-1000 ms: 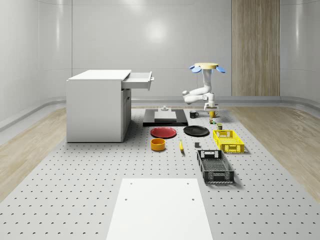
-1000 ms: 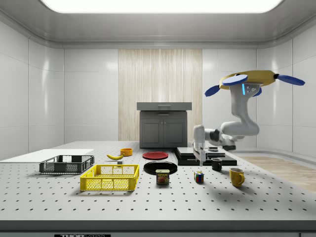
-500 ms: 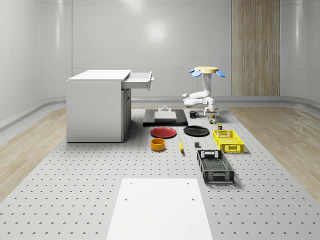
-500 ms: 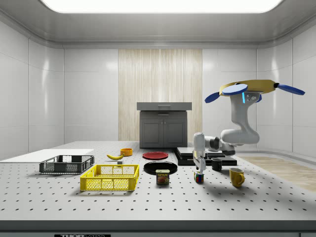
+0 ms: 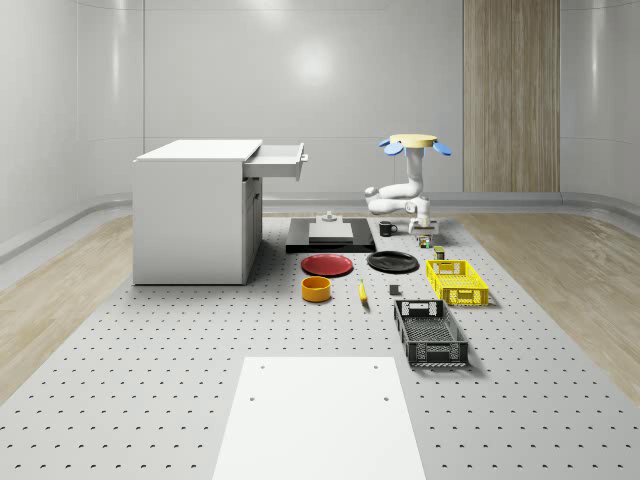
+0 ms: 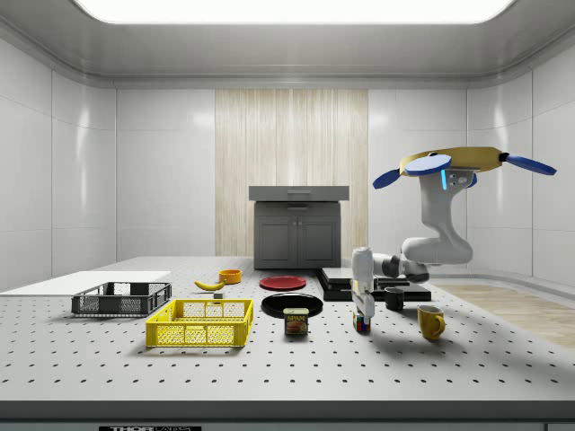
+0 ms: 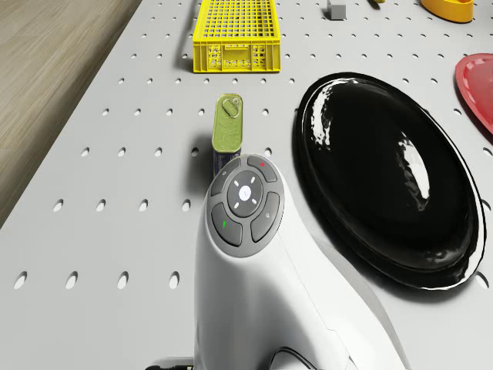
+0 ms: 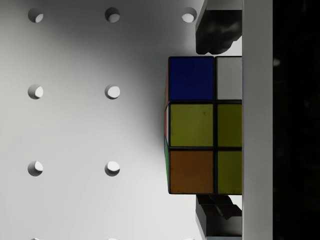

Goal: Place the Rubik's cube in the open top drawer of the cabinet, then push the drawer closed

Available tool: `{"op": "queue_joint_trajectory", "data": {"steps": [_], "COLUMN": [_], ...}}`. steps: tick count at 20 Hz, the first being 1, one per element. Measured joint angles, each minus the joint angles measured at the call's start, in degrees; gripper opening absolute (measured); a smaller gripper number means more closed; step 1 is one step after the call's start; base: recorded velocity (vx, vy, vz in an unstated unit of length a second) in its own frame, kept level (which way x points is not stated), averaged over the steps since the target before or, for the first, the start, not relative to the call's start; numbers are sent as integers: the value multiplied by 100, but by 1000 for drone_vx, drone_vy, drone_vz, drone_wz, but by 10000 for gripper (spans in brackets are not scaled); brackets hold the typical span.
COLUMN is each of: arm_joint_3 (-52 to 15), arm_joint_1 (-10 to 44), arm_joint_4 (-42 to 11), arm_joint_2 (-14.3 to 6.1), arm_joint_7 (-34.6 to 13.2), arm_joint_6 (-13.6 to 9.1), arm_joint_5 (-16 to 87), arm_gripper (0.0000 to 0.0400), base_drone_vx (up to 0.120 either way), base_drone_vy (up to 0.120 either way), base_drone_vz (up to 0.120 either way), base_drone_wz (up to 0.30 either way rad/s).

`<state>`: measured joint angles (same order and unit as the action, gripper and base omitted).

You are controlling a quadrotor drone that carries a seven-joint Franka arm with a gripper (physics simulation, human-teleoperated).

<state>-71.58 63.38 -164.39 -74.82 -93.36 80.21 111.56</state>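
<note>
While the drone (image 6: 463,162) hovers above the table, its gripper (image 6: 361,316) straddles the Rubik's cube (image 8: 204,125), fingers spread, not yet clamped; lifting, stowing in the top drawer (image 5: 279,161) and shutting remain.

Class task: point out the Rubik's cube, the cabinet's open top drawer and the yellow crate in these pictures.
Rubik's cube (image 8: 192,125): wrist view, middle yellow-green sticker.
Open top drawer (image 5: 281,159): whole-scene view, its side wall.
Yellow crate (image 6: 199,333): side view, near long wall.
</note>
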Motion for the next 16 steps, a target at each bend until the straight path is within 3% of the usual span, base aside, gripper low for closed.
{"op": "queue_joint_trajectory", "data": {"steps": [7,11,16], "arm_joint_3": [159,167,162], "arm_joint_1": [98,148,187], "arm_joint_4": [116,155,176], "arm_joint_2": [-117,-165,-226], "arm_joint_7": [-12,-29,-50], "arm_joint_6": [198,261,327], "arm_joint_5": [135,135,115], "arm_gripper": [400,358,334], "base_drone_vx": [0,0,0], "base_drone_vy": [0,0,0], "base_drone_vz": [0,0,0], "base_drone_wz": [0,0,0]}}
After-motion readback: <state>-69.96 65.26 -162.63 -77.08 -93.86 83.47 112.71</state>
